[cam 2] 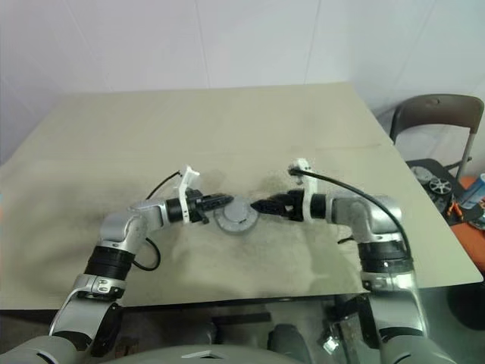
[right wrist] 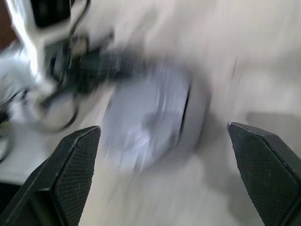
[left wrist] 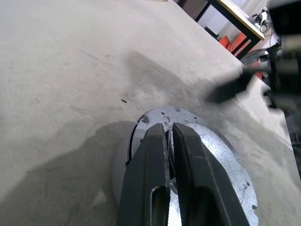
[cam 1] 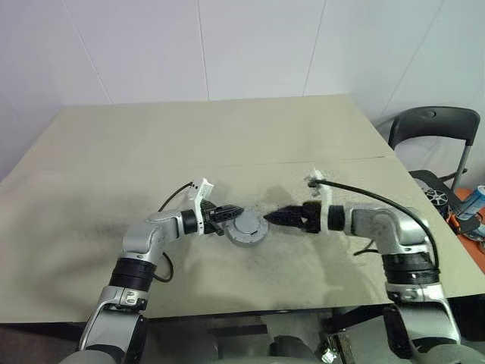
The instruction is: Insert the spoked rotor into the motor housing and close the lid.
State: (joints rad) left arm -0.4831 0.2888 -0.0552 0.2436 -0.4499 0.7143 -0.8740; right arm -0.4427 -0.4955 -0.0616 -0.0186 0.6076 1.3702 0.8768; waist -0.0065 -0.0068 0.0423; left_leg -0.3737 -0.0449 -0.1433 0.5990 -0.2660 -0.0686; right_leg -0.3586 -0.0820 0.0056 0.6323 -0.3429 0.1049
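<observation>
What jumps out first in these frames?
The round grey lid at the middle of the beige table, with both arms meeting over it. The left gripper, shut, rests over its far-left edge, while the right gripper stands open just beside it on the right. A black chair stands past the table's right corner.

— What sort of room is this?
— A plain white panelled wall (cam 1: 227, 45) stands behind a wide beige bench (cam 1: 189, 144), its top smudged with dark grey marks.
— Any furniture?
— A dark chair (cam 1: 436, 133) stands off the bench's right corner. Beyond it are orange items (cam 1: 471, 227) and a blue can (cam 1: 471, 201).
</observation>
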